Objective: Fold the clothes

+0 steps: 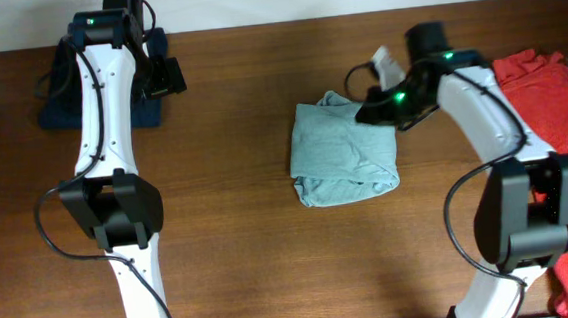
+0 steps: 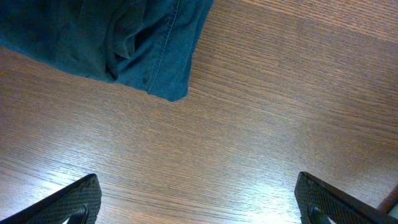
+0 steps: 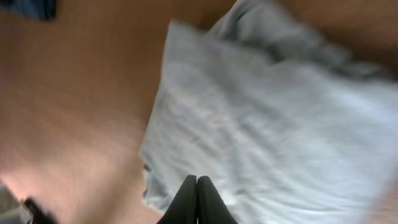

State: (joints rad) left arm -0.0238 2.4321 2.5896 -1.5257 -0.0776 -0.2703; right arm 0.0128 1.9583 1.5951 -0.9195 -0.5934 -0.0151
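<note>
Three garments on the counter [image 1: 239, 232], and two hands at work, one of each kind: one navy, one pale, one red. The left hand [image 2: 199, 200] is released, fingers [image 2: 68, 202] spread wide over bare wood, and the dark navy garment [image 2: 124, 37] lies just ahead of it, its hemmed corner pointing back toward the gap, apart from both fingers. The right hand [image 3: 196, 199] is clenched, fingertips pressed flat together, hovering over the pale grey-blue T-shirt [image 1: 342, 153]; its own view is blurred, so contact with the cloth I cannot tell. That T-shirt sits as a compact folded bundle, its far-side edge fairly straight, its near edge bunched. The red T-shirt [image 1: 560, 85] is spread behind the right arm, running off the counter's edge. Open wood stretches between the two hands and all along the near side.
</note>
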